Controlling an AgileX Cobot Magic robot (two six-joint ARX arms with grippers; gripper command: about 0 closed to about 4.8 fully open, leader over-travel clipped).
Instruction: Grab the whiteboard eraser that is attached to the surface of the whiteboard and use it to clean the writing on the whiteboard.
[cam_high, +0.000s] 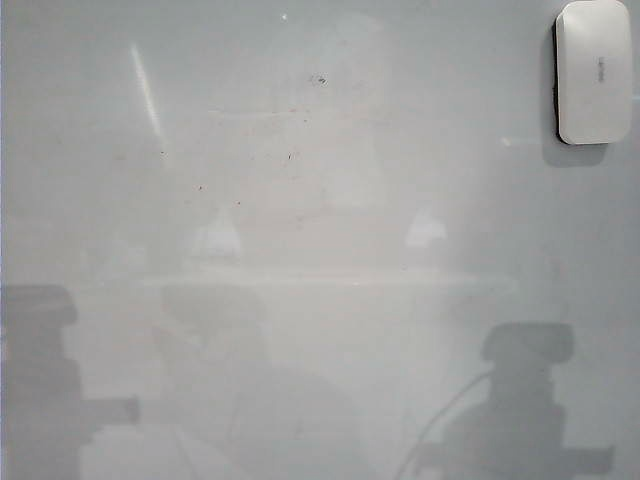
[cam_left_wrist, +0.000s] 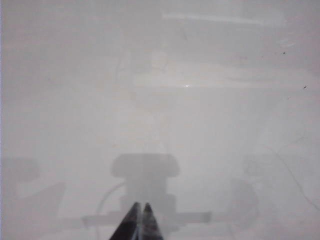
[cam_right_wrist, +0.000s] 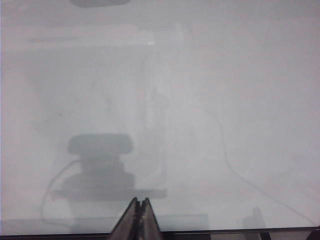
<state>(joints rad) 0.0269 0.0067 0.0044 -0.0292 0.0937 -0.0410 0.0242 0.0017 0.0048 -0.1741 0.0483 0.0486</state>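
Note:
The whiteboard (cam_high: 320, 300) fills the exterior view, glossy and pale grey. The white whiteboard eraser (cam_high: 594, 72) lies flat on it in the far right corner, with nothing touching it. No readable writing shows; only faint reddish smears and a few red specks (cam_high: 238, 203) sit near the board's middle. My left gripper (cam_left_wrist: 140, 205) is shut and empty over bare board. My right gripper (cam_right_wrist: 139, 200) is also shut and empty, close to the board's dark near edge (cam_right_wrist: 225, 232). Neither gripper itself shows in the exterior view.
Dim reflections of the two arms lie on the board at the near left (cam_high: 40, 380) and near right (cam_high: 525, 400). A small dark mark (cam_high: 318, 80) sits toward the far middle. A grey shape (cam_right_wrist: 97, 2) at the edge of the right wrist view is unclear.

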